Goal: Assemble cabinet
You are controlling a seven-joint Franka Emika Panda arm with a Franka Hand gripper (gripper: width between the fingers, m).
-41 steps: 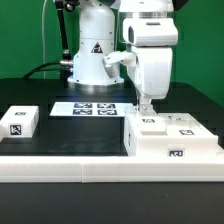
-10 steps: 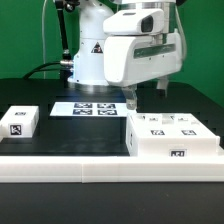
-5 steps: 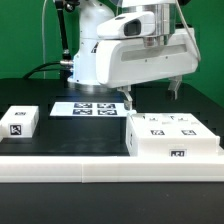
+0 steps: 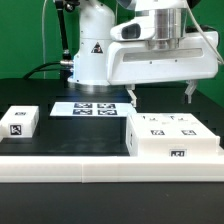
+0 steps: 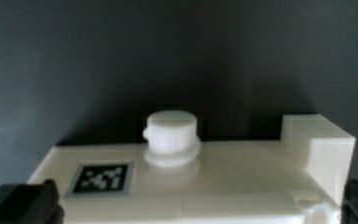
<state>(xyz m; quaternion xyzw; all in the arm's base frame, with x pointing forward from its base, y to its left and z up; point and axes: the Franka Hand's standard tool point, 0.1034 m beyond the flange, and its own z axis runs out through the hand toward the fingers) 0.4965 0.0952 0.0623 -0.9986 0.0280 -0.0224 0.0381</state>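
Cabinet (image 4: 172, 138), white, tagged | gripper (image 4: 161, 96) above it, jaws wide, empty | risk: off-centre descent could clip protruding peg (image 5: 169, 135), shoving cabinet askew.

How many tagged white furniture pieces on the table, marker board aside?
2. A small white block at the exterior view's left; the cabinet at the exterior view's right. Others may be hidden or out of frame.

cabinet (image 4: 172, 140) white, small black-and-white square tags (image 4: 177, 153); marker board (image 4: 57, 108) white, same tags; table (image 4: 85, 133) black.
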